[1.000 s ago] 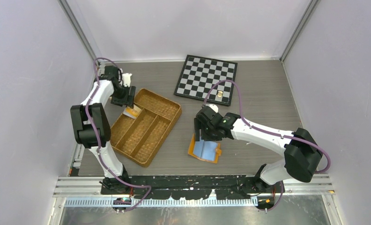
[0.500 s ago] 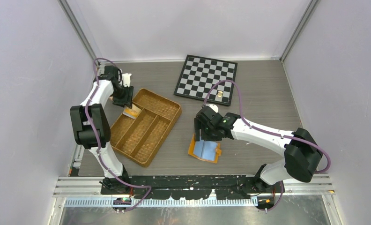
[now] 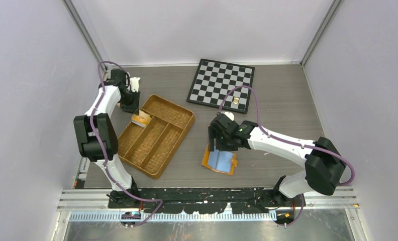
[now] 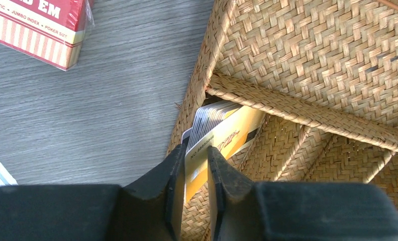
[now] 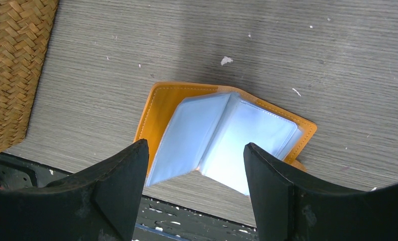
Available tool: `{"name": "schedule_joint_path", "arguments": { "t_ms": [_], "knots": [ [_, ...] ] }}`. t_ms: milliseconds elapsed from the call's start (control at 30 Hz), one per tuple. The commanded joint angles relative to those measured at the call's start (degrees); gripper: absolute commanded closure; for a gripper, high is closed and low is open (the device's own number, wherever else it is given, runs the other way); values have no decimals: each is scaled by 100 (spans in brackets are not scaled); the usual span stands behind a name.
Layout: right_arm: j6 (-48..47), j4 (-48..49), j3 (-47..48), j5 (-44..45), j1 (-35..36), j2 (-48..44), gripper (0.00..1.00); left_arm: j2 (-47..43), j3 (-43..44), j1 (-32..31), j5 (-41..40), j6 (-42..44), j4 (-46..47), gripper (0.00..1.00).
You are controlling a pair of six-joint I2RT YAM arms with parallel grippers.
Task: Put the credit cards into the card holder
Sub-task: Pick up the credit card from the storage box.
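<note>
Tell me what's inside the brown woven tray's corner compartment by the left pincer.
A stack of plastic cards stands on edge, a yellow card in front, flanked by the left pincer. The grey striped cards behind show only edges; their faces are covered.

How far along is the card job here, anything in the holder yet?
Done: the card holder lies open on the table, no card visible in its clear sleeves. In hand: the left gripper is closing on the credit cards standing on edge in a corner of the woven tray; the right gripper hangs open over the holder. Left: lift the cards out, carry them over, sleeve them.
</note>
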Motion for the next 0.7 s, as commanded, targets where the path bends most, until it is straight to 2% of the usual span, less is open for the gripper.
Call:
{"name": "schedule_joint_path", "arguments": {
  "t_ms": [0, 233, 333, 500, 667],
  "knots": [
    [83, 121, 138, -17, -20, -1, 26, -319, 197, 64, -3, -36, -99, 80],
    [83, 100, 151, -25, -16, -8, 26, -525, 169, 61, 230, -94, -222, 92],
    [82, 83, 154, -34, -17, -21, 26, -671, 107, 57, 487, -129, -259, 100],
    [81, 65, 173, -18, -19, -105, 26, -964, -48, 57, 789, -239, -338, 100],
    [68, 22, 229, 16, -16, -148, 26, -1391, -155, 57, 511, -446, -394, 100]
  ]
}}
